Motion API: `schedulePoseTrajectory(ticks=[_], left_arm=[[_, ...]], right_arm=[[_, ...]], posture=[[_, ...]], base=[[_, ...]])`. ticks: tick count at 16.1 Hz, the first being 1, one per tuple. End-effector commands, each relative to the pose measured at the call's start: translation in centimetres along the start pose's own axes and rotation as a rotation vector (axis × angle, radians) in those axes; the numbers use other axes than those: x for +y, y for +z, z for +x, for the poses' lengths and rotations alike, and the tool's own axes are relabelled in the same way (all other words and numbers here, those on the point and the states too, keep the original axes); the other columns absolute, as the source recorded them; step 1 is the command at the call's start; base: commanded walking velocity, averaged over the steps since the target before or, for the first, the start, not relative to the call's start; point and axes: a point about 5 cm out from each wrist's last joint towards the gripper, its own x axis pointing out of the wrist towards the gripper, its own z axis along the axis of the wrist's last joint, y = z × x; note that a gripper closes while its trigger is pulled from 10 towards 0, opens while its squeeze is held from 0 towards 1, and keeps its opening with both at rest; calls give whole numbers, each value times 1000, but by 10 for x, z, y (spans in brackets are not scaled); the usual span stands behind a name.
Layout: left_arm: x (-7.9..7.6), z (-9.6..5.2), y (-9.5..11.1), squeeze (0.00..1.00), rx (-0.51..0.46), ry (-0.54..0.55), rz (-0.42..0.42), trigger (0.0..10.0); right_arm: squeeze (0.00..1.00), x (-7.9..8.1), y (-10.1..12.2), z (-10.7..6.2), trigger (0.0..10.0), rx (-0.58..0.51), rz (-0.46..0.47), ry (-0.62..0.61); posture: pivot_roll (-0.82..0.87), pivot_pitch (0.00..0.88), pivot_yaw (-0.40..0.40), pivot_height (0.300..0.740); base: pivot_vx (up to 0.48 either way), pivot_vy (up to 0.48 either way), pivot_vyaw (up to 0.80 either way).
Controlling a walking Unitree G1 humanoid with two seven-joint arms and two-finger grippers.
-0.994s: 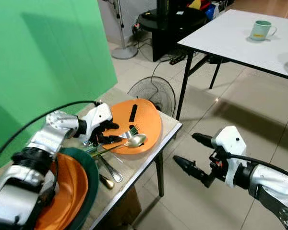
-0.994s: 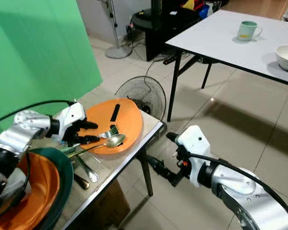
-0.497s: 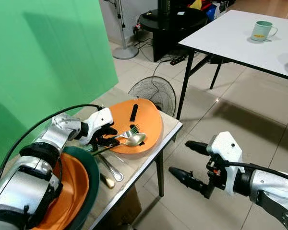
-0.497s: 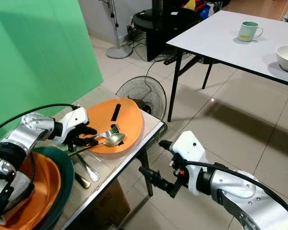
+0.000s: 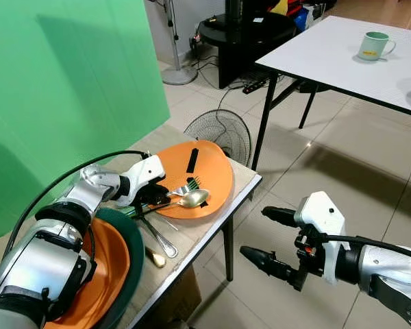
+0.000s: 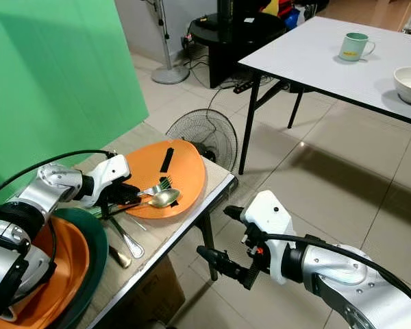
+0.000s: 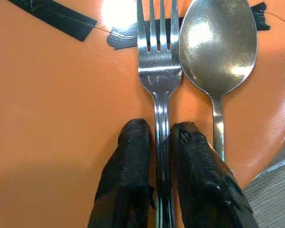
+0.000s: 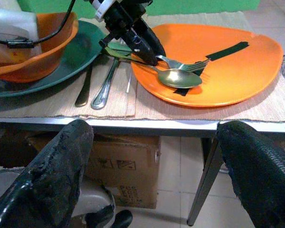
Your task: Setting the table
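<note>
bright, even | sharp | glare on spoon (image 7: 218,45)

We see a small metal-edged table (image 5: 243,186) carrying a beige woven mat (image 8: 147,107), bearing 1 flat orange plate (image 5: 216,171) and 1 dark green plate (image 6: 96,250).

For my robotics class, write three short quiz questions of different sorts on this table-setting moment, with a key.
1. True or false: the left gripper is shut on the fork.
2. What lies beside the fork on the orange plate? A) knife B) spoon C) cup
3. Fill in: the right gripper hangs ____, off the table's edge above the floor.

Key: 1 true. 2 B, the spoon. 3 open.
</note>
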Motion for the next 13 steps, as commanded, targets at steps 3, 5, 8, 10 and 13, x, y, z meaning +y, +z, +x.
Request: schedulePoseTrajectory(ticks=[3,5,8,10,13], left_arm=[[4,-1,-1,0,19,45,-4,0],[7,-2,0,0,18,71,-2,0],[9,-3,1,0,31,86,22,0],[18,-7,25,0,-72,123,44,0],[34,-22,64,0,-261,202,43,0]], right_arm=[[0,3,5,0,10000,-10,-17,28],[0,3,6,1,10000,-12,-16,26],[0,2,7,3,10000,-22,-15,17],[0,-2,10,0,10000,-50,-24,-47],[0,-10,15,-3,10000,-126,12,-171]], posture=[[-45,0,100,740],[-47,0,111,740],[-53,0,120,740],[-62,0,129,740],[-65,0,130,740]], base=[[0,0,0],[0,0,0],[0,0,0],[0,0,0],[0,0,0]])
